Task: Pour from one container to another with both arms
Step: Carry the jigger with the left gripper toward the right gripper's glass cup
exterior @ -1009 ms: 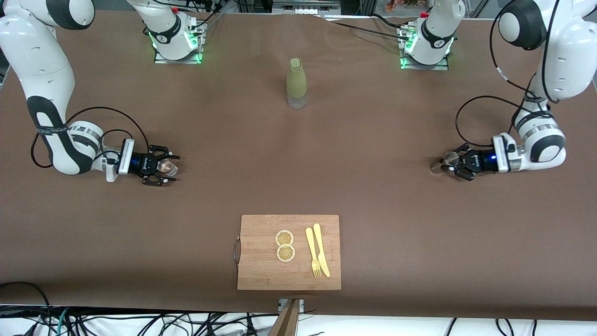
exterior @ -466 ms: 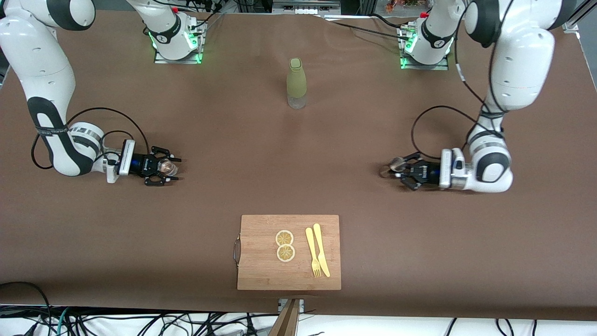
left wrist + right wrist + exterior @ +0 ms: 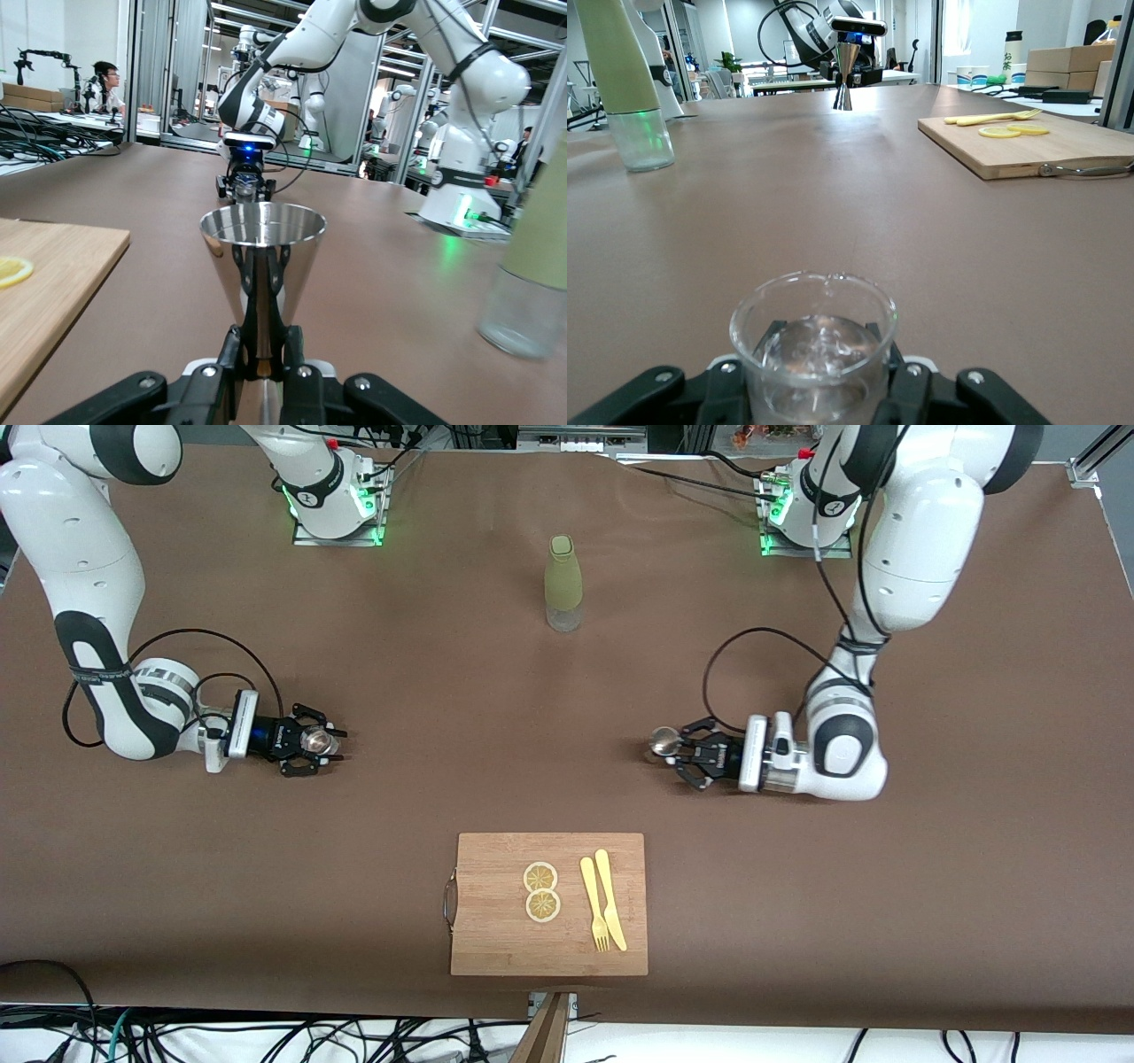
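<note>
left tool (image 3: pixel 675 749) pinches the small silvery hourglass-shaped metal jigger (image 3: pixel 663 739) at its narrow waist; the left wrist view shows both fingers pressed on the waist, wide cone upward, upright. jigger held low over the brown worktop (image 3: pixel 496 717), between the bottle and the board, toward the left arm's end.

right tool (image 3: pixel 312 741) sits low at the worktop toward the right arm's end, its fingers around the tiny clear glass cup (image 3: pixel 318 740). right wrist view shows the cup between the fingers with clear contents inside, upright; cannot tell whether the fingers press the glass yet or stand just off it.

outward: tall olive-green bottle with clear base (image 3: pixel 563 583) stands farther from the front camera; wooden cutting board (image 3: pixel 496 921) nearer, carrying two lemon slices (image 3: pixel 541 891), yellow plastic knife and fork (image 3: pixel 603 902).

step in hand, as judged: source jigger secured and being carried toward the cup, receiving cup being grasped. next move calls for a firm hold on the cup, kept low in place, bringing the jigger just above the cup's mouth, then a slow tilt of the jigger.
</note>
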Robot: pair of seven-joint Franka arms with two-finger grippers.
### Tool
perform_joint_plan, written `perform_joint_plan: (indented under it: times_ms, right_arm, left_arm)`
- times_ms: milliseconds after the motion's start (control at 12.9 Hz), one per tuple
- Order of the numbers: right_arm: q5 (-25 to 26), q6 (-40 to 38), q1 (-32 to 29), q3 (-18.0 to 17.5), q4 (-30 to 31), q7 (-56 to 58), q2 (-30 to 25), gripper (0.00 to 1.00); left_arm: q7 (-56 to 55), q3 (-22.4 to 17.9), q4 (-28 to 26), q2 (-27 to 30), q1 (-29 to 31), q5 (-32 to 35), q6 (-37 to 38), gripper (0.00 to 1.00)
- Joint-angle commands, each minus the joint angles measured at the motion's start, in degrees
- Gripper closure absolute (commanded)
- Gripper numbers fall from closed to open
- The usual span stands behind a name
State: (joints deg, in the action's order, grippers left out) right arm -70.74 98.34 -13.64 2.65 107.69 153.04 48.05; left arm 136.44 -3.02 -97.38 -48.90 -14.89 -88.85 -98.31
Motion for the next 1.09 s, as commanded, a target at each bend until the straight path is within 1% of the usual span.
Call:
perform_joint_plan:
  times_ms: [0, 155, 388, 543, 699, 854, 1009]
  right_arm:
    - [-0.7, -1.7, -0.9, -0.6, -1.1, 0.6, 1.6, 0.75]
    - [-0.7, -1.8, -0.9, -0.6, -1.1, 0.4, 1.5, 0.82]
    - [-1.2, -1.9, -0.8, -0.7, -1.4, 0.0, 1.3, 0.82]
    - [-1.2, -1.8, -0.8, -1.8, -1.4, -1.0, 0.4, 0.84]
    - [-1.3, -1.8, -0.8, -2.6, -1.4, -2.5, -0.8, 0.84]
    - [-1.4, -1.8, -0.8, -4.1, -1.4, -4.8, -2.4, 0.85]
    - [-1.8, -1.8, -0.8, -5.7, -1.4, -7.0, -3.4, 0.86]
  left_arm:
    - [-1.0, 0.6, 2.3, -0.1, -3.3, -2.9, -4.0, 1.0]
    - [-0.4, 0.9, 2.7, -0.1, -5.3, -4.1, -6.4, 1.0]
    - [1.2, 1.2, 4.4, -1.4, -9.4, -7.5, -10.5, 1.0]
    - [3.9, 1.2, 6.2, -3.2, -12.4, -12.1, -11.9, 1.0]
    - [5.1, 1.2, 6.6, -4.4, -15.5, -17.8, -12.3, 1.0]
    - [5.2, 1.1, 8.8, -5.3, -16.5, -18.5, -12.5, 1.0]
    - [5.5, 1.1, 10.3, -6.7, -18.2, -19.6, -14.4, 1.0]
